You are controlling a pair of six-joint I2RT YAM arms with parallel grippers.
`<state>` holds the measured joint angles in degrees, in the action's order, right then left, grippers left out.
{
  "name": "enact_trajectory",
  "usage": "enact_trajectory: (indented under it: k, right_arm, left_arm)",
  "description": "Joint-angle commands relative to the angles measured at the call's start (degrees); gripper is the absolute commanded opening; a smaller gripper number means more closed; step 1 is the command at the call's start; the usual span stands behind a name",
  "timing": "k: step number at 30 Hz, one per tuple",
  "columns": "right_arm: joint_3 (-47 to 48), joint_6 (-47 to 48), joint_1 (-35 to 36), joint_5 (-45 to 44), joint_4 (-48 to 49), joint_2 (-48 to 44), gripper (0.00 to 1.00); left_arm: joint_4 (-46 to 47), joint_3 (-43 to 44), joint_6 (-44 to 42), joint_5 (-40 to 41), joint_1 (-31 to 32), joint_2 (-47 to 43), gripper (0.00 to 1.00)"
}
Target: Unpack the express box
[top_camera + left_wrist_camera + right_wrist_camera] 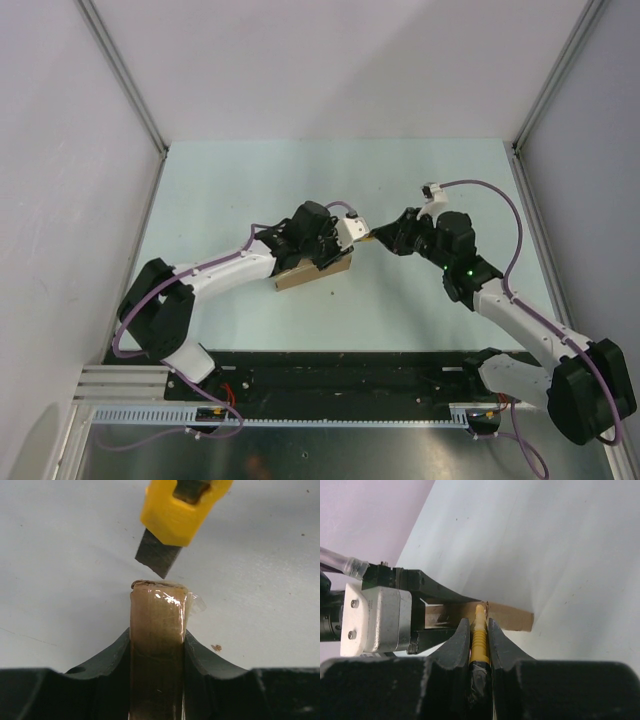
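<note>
Your left gripper (158, 647) clamped on box (158, 615), held mid-table (250, 190), narrow end toward right arm. Your right gripper (479, 630) clenched on yellow knife (182, 510); blade (157, 555) out, tip just above box's taped end, contact cannot tell. Clear tape (192, 602) wraps that end, loose bit sticking out at side. From right wrist, left gripper's black fingers hide part of box

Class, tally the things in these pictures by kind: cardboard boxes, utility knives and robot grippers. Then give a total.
cardboard box: 1
yellow utility knife: 1
grippers: 2 (left gripper, right gripper)
Total: 4
</note>
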<state>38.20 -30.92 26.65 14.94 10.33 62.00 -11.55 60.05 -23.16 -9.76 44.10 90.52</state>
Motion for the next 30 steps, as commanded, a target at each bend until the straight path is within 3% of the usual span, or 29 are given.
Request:
enact_trajectory:
  k: [1, 30]
  right_arm:
    - [-1.2, -1.1, 0.7, -3.3, 7.5, -1.3, 0.00]
    - [-1.5, 0.2, 1.6, -4.8, 8.0, 3.1, 0.00]
  left_arm:
    - [-0.6, -1.9, -3.8, -1.8, 0.2, 0.3, 0.19]
    - [-0.7, -3.0, -3.0, -0.6, 0.6, 0.0, 0.19]
